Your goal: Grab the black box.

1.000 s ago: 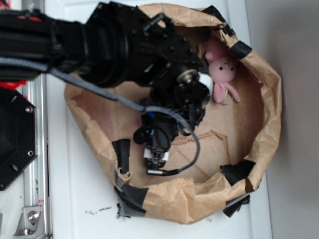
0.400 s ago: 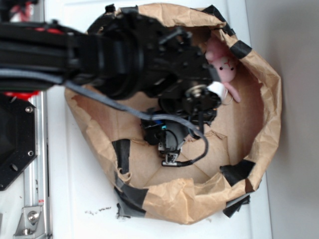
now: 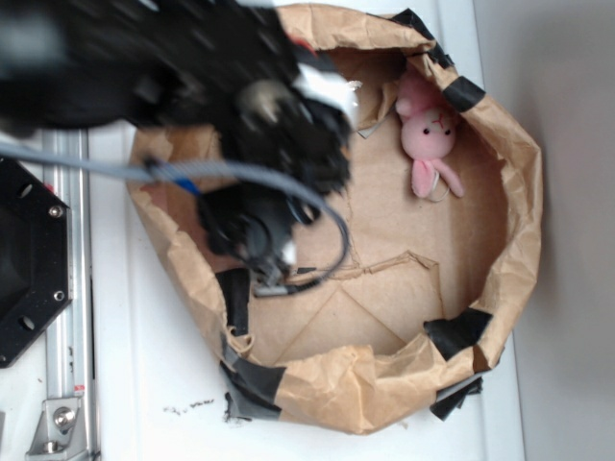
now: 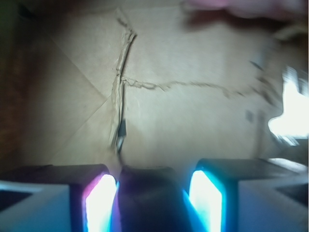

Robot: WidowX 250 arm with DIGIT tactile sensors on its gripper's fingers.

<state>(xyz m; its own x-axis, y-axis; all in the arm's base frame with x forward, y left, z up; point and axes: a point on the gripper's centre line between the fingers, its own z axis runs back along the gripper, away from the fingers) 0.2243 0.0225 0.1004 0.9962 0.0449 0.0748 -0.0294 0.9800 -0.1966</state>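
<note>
White tabletop with a paper-walled pen

The white table (image 3: 154, 375) carries a crumpled brown paper enclosure (image 3: 519, 202) patched with black tape (image 3: 252, 389); a metal rail (image 3: 65, 317) and a black hexagonal plate (image 3: 27, 269) lie along its left edge, dark crumbs (image 3: 189, 406) nearby.

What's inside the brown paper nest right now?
Inside the paper nest: a pink bunny and the tool, shut on the black box. The arm covers the upper-left interior.
</note>
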